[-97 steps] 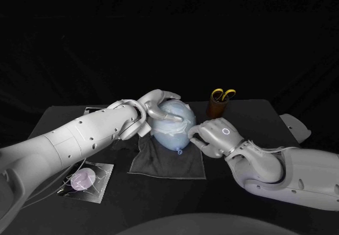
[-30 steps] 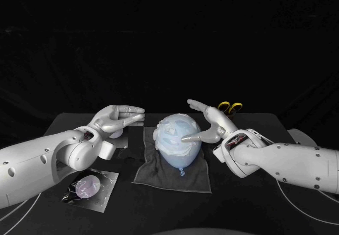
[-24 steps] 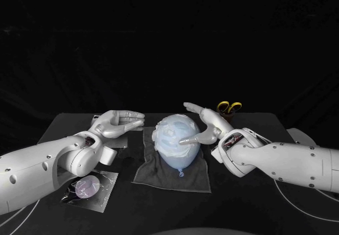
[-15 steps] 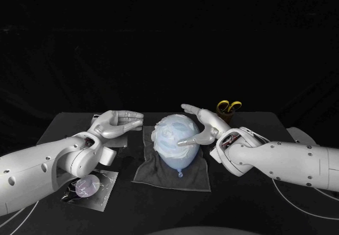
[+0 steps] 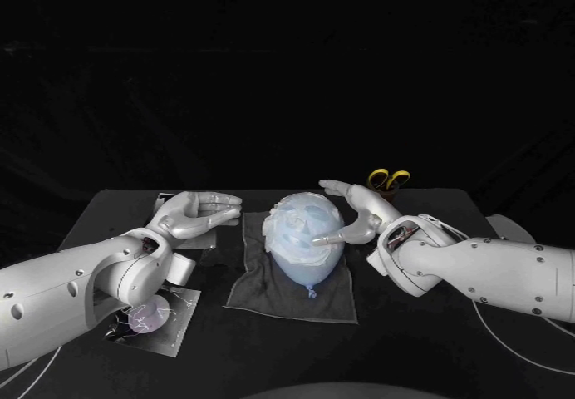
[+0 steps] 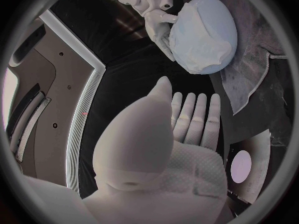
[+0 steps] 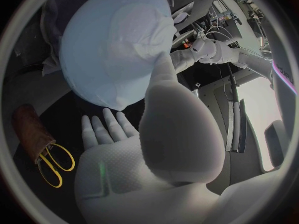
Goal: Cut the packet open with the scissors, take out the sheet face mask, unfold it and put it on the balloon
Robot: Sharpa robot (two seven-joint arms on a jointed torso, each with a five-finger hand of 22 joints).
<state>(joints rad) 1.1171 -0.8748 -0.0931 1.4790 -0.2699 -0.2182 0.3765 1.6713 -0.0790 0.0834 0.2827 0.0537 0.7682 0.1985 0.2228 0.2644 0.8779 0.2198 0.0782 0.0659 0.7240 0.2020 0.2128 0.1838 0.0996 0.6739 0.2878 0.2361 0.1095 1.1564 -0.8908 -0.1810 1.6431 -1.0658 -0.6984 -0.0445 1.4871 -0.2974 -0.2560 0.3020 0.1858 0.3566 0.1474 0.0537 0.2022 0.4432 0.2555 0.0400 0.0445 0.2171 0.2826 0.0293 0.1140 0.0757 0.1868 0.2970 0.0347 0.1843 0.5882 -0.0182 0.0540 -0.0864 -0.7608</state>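
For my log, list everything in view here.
balloon: one, pale blue, on the cloth, table centre
face mask: one, white, over the balloon
cloth: one, dark grey, under the balloon
scissors: one pair, yellow handles, in the holder
holder: one, brown, far side, right of balloon
packets: two, silver with purple disc, one near left, one behind left hand
table: one, black
left hand: one, silver, open, left of balloon
right hand: one, silver, open, thumb at balloon's side

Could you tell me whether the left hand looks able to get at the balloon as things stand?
Probably yes: the left hand is open and empty beside the balloon, nothing stands between them, and the right hand is at the opposite side.
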